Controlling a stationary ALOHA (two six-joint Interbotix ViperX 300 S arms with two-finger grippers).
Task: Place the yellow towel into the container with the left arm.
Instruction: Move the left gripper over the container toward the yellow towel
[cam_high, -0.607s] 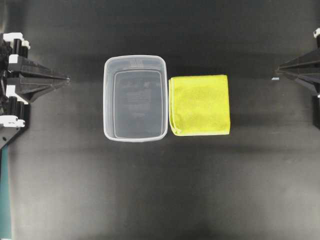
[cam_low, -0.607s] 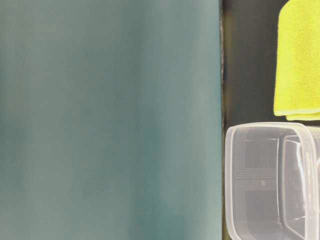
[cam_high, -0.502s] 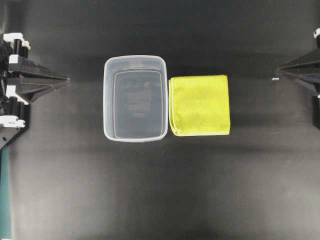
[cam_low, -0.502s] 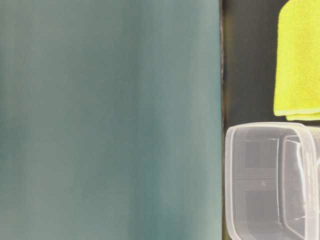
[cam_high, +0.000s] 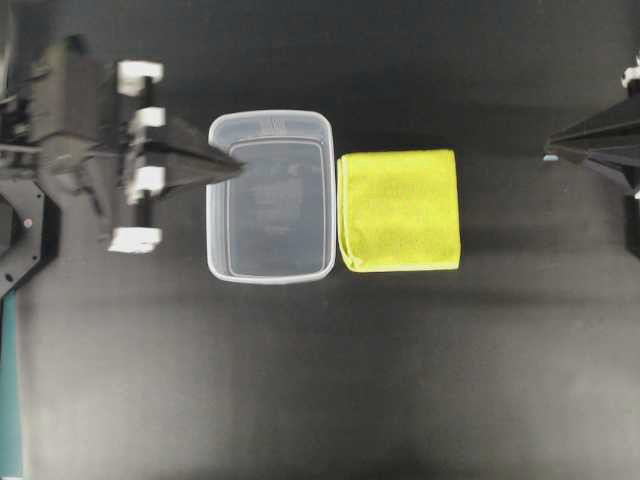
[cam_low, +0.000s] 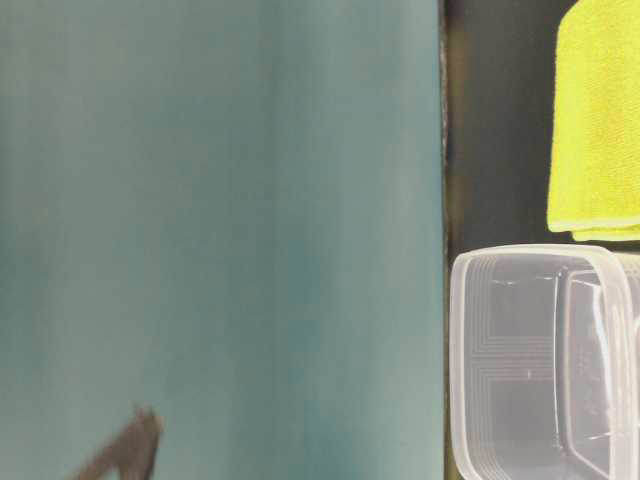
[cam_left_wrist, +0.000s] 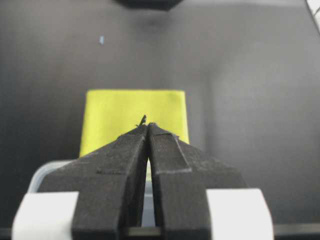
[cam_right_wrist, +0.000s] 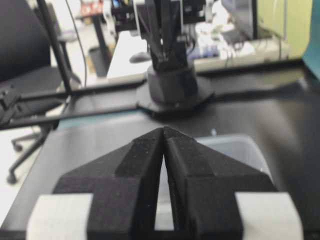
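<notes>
The yellow towel (cam_high: 400, 210) lies folded and flat on the black table, right beside the clear container (cam_high: 218, 205). The container is empty. My left gripper (cam_high: 238, 167) is shut and empty, its tip above the container's left rim. In the left wrist view the gripper (cam_left_wrist: 148, 125) points at the towel (cam_left_wrist: 115, 112) ahead, with the container rim (cam_left_wrist: 42, 175) below. My right gripper (cam_high: 548, 152) is shut and empty at the far right edge, apart from the towel. In the right wrist view it (cam_right_wrist: 163, 129) points toward the container (cam_right_wrist: 240, 150).
In the table-level view the towel (cam_low: 598, 120) and container (cam_low: 540, 360) show at the right, beside a blurred teal surface (cam_low: 220, 230). A dark arm part (cam_low: 125, 450) shows at the bottom left. The other arm's base (cam_right_wrist: 172, 90) stands across the table.
My left arm has swung out from the left edge toward the container, its tip now over the container's left rim. The right arm has shifted slightly; the towel and container have not moved.
</notes>
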